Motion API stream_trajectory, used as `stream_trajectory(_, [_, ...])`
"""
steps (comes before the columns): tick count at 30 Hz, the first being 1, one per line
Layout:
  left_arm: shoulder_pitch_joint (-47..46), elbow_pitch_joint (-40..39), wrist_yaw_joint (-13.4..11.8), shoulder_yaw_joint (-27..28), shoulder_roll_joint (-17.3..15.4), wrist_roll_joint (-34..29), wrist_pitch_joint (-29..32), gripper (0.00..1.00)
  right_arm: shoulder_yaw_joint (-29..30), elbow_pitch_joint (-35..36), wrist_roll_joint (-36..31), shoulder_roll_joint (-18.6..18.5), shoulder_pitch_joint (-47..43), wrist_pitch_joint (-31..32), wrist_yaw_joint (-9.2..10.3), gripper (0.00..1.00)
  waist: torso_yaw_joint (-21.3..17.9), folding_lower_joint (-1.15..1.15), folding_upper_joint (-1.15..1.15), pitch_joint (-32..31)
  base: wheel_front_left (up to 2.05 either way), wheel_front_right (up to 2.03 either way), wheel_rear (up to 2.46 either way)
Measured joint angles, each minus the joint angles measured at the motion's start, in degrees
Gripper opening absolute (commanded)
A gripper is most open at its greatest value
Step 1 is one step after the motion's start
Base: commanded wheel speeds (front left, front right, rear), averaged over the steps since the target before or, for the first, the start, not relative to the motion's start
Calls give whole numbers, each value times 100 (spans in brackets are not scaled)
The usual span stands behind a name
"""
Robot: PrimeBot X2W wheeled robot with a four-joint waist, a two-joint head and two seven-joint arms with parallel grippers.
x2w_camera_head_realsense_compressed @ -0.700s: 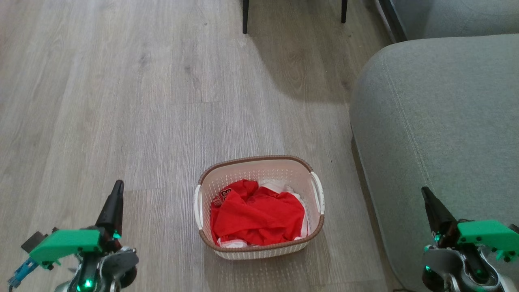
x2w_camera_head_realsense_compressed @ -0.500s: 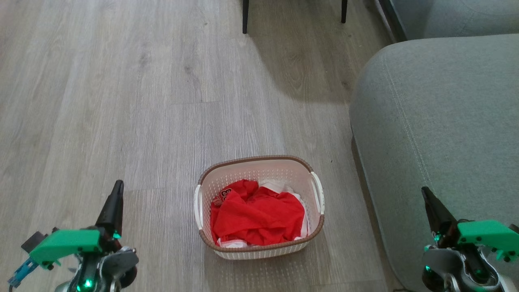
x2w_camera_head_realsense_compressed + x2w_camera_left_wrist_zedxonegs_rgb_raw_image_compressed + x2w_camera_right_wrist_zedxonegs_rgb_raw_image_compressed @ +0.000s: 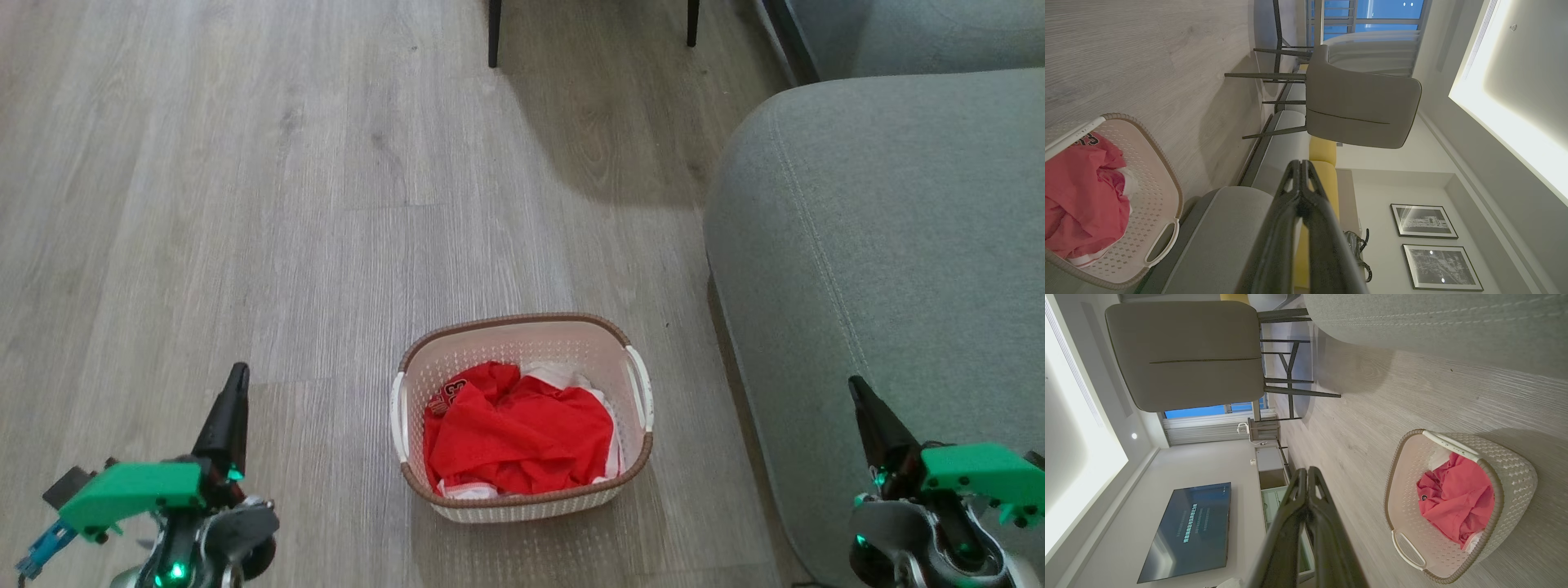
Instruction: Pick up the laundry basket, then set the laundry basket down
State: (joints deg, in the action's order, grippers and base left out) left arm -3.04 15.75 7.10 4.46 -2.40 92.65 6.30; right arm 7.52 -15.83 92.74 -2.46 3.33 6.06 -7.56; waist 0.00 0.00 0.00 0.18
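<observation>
The laundry basket (image 3: 522,339) is cream-white, perforated, with a brown rim and two white side handles. It stands on the wood floor between my arms and holds red and white clothes (image 3: 518,437). It also shows as the laundry basket (image 3: 1163,196) at the left wrist view's lower left and the laundry basket (image 3: 1515,473) at the right wrist view's right. My left gripper (image 3: 237,376) is shut, well to the basket's left, holding nothing. My right gripper (image 3: 855,385) is shut too, over the sofa arm to the basket's right. The fingertips meet in the left gripper (image 3: 1300,163) and right gripper (image 3: 1307,470).
A grey sofa (image 3: 882,245) fills the right side, close to the basket's right handle. Dark chair legs (image 3: 494,33) stand at the far top. A grey chair (image 3: 1359,106) and a wall screen (image 3: 1188,531) show in the wrist views. Bare wood floor (image 3: 245,204) lies ahead and left.
</observation>
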Motion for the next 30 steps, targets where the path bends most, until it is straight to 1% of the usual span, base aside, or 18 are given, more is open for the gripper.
stream_trajectory(15, [0,0,0,0,0,0,0,0,0,0,0,0,0,0,0,0,0,0,0,0,0,0,0])
stream_trajectory(16, [5,27,-4,-4,2,2,-1,100,-3,-23,3,3,-4,-2,0,100,0,0,0,0,0,0,0])
stream_trajectory(21, [361,439,-8,-26,71,2,-8,100,-38,-443,3,64,-270,-10,0,100,0,0,0,-2,0,0,0])
stream_trajectory(24, [509,481,-8,-42,83,1,-43,100,-69,-472,2,66,-381,-30,0,100,1,0,0,-7,0,0,0])
stream_trajectory(30, [484,375,-9,-112,83,-65,-141,100,-156,-455,-68,66,-366,-131,0,100,5,0,0,-16,0,0,0])
